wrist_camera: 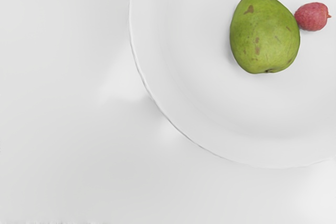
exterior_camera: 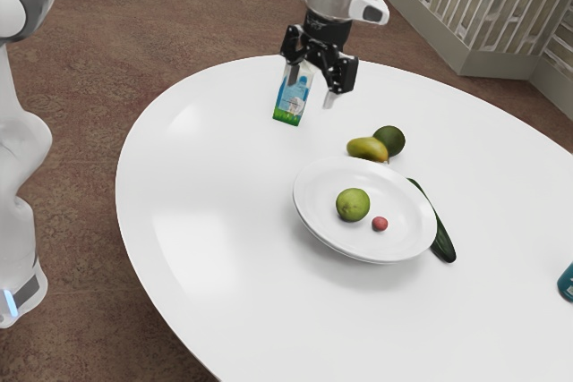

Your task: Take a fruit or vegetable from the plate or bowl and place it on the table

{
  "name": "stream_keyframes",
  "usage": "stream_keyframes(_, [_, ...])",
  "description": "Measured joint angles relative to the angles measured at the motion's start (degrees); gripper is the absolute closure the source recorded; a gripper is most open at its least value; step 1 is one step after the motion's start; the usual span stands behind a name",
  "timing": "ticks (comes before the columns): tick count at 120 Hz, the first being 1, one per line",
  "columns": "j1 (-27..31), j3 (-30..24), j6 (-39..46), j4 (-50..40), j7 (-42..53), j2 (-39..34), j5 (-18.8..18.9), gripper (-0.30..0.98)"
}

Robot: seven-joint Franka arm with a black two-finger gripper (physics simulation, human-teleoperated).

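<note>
In the exterior view, the gripper (exterior_camera: pixel 312 94) hangs released above the table (exterior_camera: pixel 197 185), its jaws apart; the green pear (exterior_camera: pixel 353 204) lies well away from them, lower and toward the exterior view's right. The wrist view shows the pear's smooth, brown-flecked skin and tapering stem end. The glossy, round white plate (wrist_camera: pixel 210 108) holds it and a small, rough-skinned red fruit (wrist_camera: pixel 312 16).

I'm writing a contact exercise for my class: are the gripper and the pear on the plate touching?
Apart. In the exterior view, table and plate rim show between the gripper and the pear.
</note>
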Motion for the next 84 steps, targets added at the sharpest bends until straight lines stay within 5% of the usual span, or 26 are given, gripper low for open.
stream_keyframes(26, [0.27,0.09,-0.65,0.35,-8.95,0.03,-1.17,0.00])
stream_keyframes(52, [2.07,-0.31,-0.47,18.55,-15.52,18.98,-5.28,0.00])
stream_keyframes(84, [2.01,-0.97,9.60,0.21,-22.93,12.73,-9.15,0.00])
